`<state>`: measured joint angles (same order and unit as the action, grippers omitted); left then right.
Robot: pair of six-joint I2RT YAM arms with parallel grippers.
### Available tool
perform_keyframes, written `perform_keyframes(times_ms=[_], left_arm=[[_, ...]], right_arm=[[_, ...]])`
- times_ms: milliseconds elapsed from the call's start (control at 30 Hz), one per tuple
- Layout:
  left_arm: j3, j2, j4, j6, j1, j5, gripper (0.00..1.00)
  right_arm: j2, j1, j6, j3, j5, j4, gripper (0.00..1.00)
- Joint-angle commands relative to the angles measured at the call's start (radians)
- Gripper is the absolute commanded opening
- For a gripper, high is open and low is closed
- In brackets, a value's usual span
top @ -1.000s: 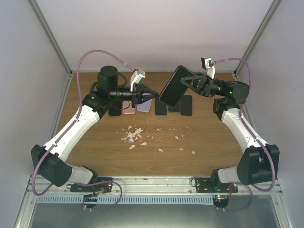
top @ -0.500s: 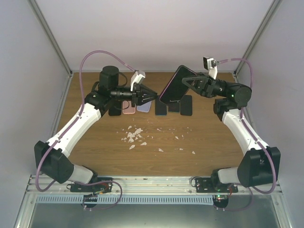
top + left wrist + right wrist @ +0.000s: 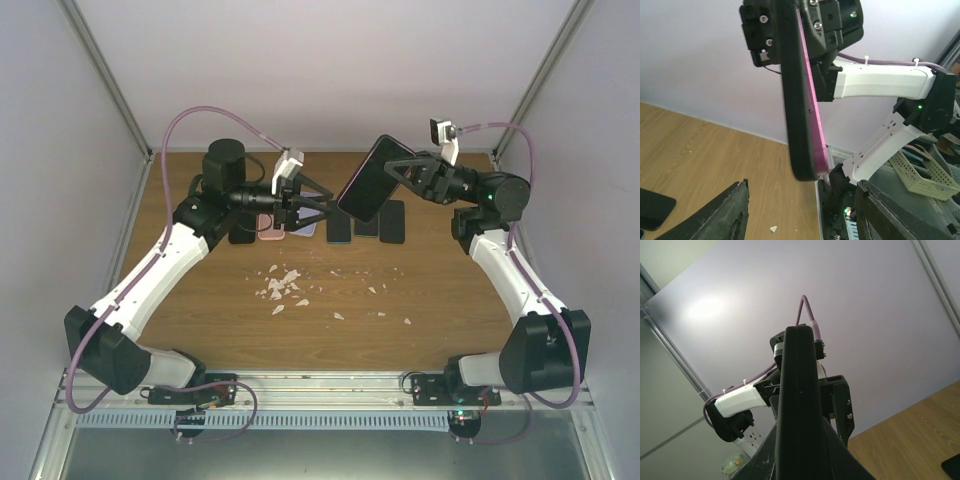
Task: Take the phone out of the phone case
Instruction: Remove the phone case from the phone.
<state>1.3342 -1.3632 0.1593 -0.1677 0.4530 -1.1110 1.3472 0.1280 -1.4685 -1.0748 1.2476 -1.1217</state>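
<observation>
Left gripper [image 3: 318, 203] is about half open and being closed, with the phone [image 3: 365, 190] lying just beside it at 3 o'clock in the top view. Phone and pink case [image 3: 812, 115] are being gripped aloft over the far side of the table [image 3: 200, 300] by the right gripper [image 3: 398, 172], which is closed on the upper end. The long axis is being held tilted, from 1 o'clock down to 7 o'clock. The free lower end is pointing toward the left gripper, judged the nearer arm for peeling. From the left wrist the phone is being seen edge-on, near upright, above the gap between the fingers.
</observation>
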Motion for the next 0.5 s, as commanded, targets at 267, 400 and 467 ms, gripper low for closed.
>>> perform_keyframes(times_ms=[267, 400, 467], left_arm=[[0.01, -0.011, -0.1, -0.055, 0.033, 0.019, 0.52], [-0.007, -0.016, -0.121, -0.08, 0.025, 0.027, 0.49], [-0.024, -0.015, -0.133, -0.097, 0.021, 0.039, 0.47]], right_arm=[[-0.031, 0.016, 0.023, 0.001, -0.012, -0.049, 0.0], [-0.036, 0.018, 0.007, 0.005, -0.012, -0.063, 0.01], [-0.039, 0.02, -0.008, 0.01, -0.012, -0.088, 0.01]])
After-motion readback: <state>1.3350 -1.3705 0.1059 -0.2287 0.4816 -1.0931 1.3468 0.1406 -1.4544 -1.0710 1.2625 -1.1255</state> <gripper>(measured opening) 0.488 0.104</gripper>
